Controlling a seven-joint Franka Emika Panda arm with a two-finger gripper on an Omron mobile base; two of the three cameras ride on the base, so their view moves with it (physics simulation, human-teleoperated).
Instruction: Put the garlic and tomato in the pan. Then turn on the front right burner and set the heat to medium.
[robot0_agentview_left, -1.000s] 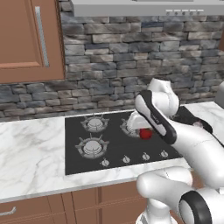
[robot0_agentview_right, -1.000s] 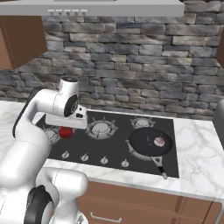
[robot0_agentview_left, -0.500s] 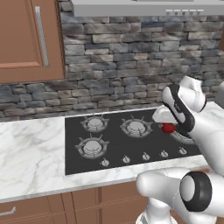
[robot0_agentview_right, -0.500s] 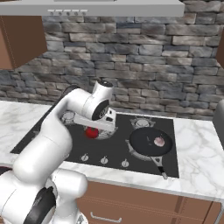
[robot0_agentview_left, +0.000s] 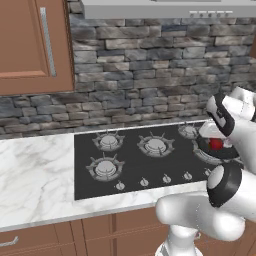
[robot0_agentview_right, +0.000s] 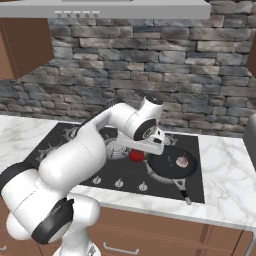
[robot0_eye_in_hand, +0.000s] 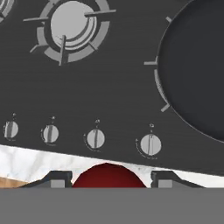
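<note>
tomato (robot0_eye_in_hand: 107, 175) clamped between gripper (robot0_eye_in_hand: 107, 178) fingertips, just beside pan (robot0_agentview_right: 170, 165), garlic (robot0_agentview_right: 182, 162) inside

Claw (robot0_eye_in_hand: 106, 177) clamped on tomato (robot0_eye_in_hand: 106, 176)

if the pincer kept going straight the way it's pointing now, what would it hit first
Probably the black glass stove top, between its row of knobs and the round black frying pan. The pincer, shut on the round red tomato, points down there; depth is unclear.

Bare cooktop (robot0_eye_in_hand: 109, 96) beside pan (robot0_eye_in_hand: 197, 78)
</note>
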